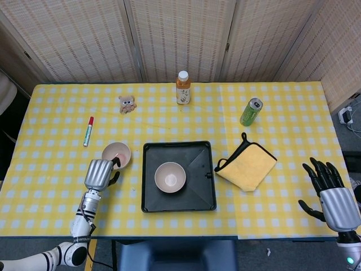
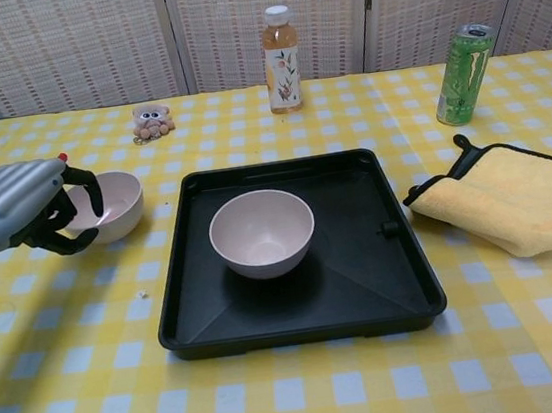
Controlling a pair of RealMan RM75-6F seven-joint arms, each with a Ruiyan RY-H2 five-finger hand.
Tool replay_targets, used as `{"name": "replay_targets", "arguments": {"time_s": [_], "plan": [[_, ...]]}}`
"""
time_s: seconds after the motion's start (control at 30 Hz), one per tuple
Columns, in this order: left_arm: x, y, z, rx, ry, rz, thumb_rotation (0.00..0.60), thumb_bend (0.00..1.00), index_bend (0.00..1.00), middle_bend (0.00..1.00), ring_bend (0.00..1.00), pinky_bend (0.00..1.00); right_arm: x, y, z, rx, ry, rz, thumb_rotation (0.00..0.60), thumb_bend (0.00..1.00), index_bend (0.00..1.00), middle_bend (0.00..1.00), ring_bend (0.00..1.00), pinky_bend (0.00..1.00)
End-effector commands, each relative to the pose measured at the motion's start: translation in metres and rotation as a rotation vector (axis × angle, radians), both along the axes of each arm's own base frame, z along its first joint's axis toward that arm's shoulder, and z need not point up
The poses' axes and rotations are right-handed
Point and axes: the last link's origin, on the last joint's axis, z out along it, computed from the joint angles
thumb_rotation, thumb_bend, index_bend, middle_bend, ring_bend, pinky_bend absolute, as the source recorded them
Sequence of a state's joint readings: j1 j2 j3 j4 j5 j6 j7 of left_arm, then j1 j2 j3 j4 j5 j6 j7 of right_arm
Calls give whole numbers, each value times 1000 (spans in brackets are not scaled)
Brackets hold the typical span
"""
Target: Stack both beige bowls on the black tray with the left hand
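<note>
Beige bowl (image 2: 115, 204) pinched by left hand (image 2: 24, 205); right hand (image 1: 329, 188), fingers spread, head view only.

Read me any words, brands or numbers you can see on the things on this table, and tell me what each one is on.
No text here can be read with certainty.
Green can: a dark claw-like logo on its side, with no legible lettering.
Juice bottle: a pale label with a fruit picture; its print is too small to read.
Marker: too small and blurred to read.
Black tray, bowls, yellow cloth and toy bear: no text visible.
</note>
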State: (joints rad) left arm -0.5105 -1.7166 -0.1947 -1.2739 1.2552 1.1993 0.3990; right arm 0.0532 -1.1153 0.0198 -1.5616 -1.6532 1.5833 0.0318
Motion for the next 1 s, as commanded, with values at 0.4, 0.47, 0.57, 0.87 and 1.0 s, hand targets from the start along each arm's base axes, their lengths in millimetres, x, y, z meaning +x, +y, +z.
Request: {"name": "replay_targets", "arguments": {"time_s": [0.4, 0.47, 0.57, 0.87, 1.0], "plan": [[-14, 11, -5, -14, 16, 40, 600, 411, 517, 1000, 1000, 1000, -2, -2, -1, -1, 9, -20, 600, 244, 0, 0, 0, 0], [-15, 13, -3, -2, 18, 38, 600, 411, 526, 1000, 1000, 1000, -2, -1, -1, -9, 9, -23, 600, 244, 0, 0, 0, 0], [-17, 15, -3, -2, 1, 47, 600, 411, 551, 1000, 1000, 1000, -3, 1, 0, -15, 10, -28, 600, 245, 0, 0, 0, 0], [-21, 15, -7, 7, 15, 43, 600, 411, 652, 1000, 1000, 1000, -4, 2, 1, -36, 16, -35, 600, 244, 0, 0, 0, 0], [-22, 15, -7, 13, 11, 38, 600, 411, 674, 1000, 1000, 1000, -4, 1, 0, -31, 20, -34, 600, 244, 0, 0, 0, 0]]}}
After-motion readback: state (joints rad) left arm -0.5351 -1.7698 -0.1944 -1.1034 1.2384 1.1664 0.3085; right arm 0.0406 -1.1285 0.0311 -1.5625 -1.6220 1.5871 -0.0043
